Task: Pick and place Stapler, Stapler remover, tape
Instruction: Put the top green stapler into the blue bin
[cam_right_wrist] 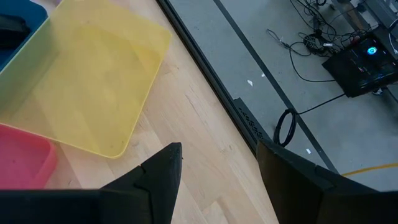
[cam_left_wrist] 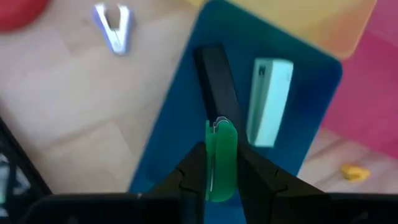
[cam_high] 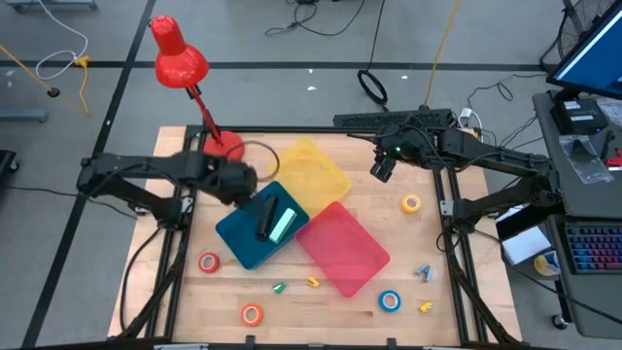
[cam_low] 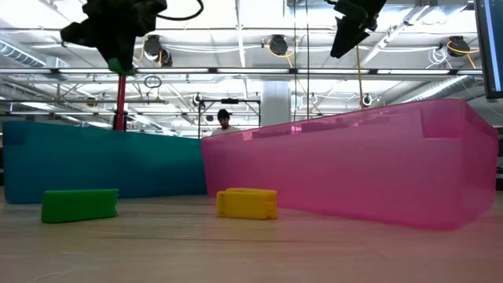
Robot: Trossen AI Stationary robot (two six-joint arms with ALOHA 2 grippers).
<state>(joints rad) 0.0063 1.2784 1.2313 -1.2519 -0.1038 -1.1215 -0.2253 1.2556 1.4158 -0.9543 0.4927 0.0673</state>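
Observation:
My left gripper (cam_left_wrist: 221, 155) is shut on a green staple remover (cam_left_wrist: 221, 163), above the teal tray (cam_high: 238, 243) near its far left corner. A black stapler (cam_left_wrist: 216, 84) and a pale green stapler (cam_left_wrist: 270, 102) lie in that tray. My right gripper (cam_right_wrist: 217, 163) is open and hangs in the air (cam_high: 381, 167) to the right of the yellow tray (cam_high: 313, 167). Tape rolls lie flat on the table: red (cam_high: 209, 262), orange (cam_high: 252, 314), blue (cam_high: 390, 300), yellow (cam_high: 411, 203). More staple removers rest on the wood: green (cam_high: 279, 288), yellow (cam_high: 313, 282), blue (cam_high: 423, 273). My left gripper pinches the green staple remover between its two fingers, one on each flat side (cam_left_wrist: 229, 149). The fingers come from above and point down at the teal tray. The remover is lifted clear, and its metal claw end (cam_left_wrist: 219, 124) sticks out past the fingertips.
A pink tray (cam_high: 342, 248) lies next to the teal one on the near right. A red desk lamp (cam_high: 180, 60) stands at the far left corner. Another blue staple remover (cam_left_wrist: 114, 28) lies on the wood beside the teal tray. A yellow remover (cam_high: 426, 306) is near the right front.

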